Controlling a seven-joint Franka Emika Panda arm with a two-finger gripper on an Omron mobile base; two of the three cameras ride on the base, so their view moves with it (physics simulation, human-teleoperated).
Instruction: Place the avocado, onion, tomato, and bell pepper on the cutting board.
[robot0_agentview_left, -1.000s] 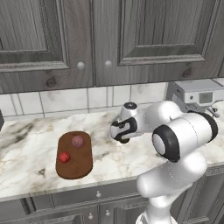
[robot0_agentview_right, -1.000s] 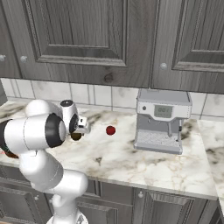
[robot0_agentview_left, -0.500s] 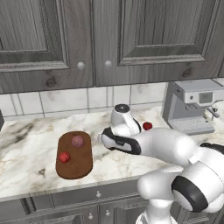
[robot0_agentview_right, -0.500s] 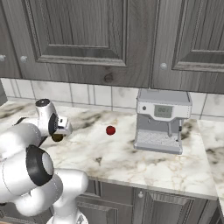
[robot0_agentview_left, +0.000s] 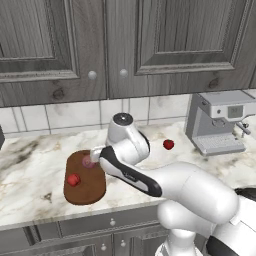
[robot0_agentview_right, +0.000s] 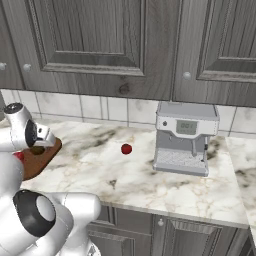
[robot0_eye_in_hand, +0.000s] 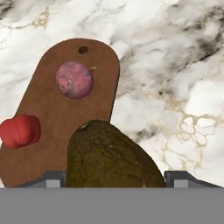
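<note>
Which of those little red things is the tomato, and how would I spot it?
Find the grey coffee machine on the marble counter. Just to its left, alone on bare stone, sits the tomato: smooth, round, red. The lumpier red bell pepper lies on the cutting board instead.

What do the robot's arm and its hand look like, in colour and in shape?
The arm is glossy white, built of thick rounded segments, with dark grey or black bands and caps at the joints. One round joint cap looks silvery grey. The hand is small and white with dark parts. No cables show.
</note>
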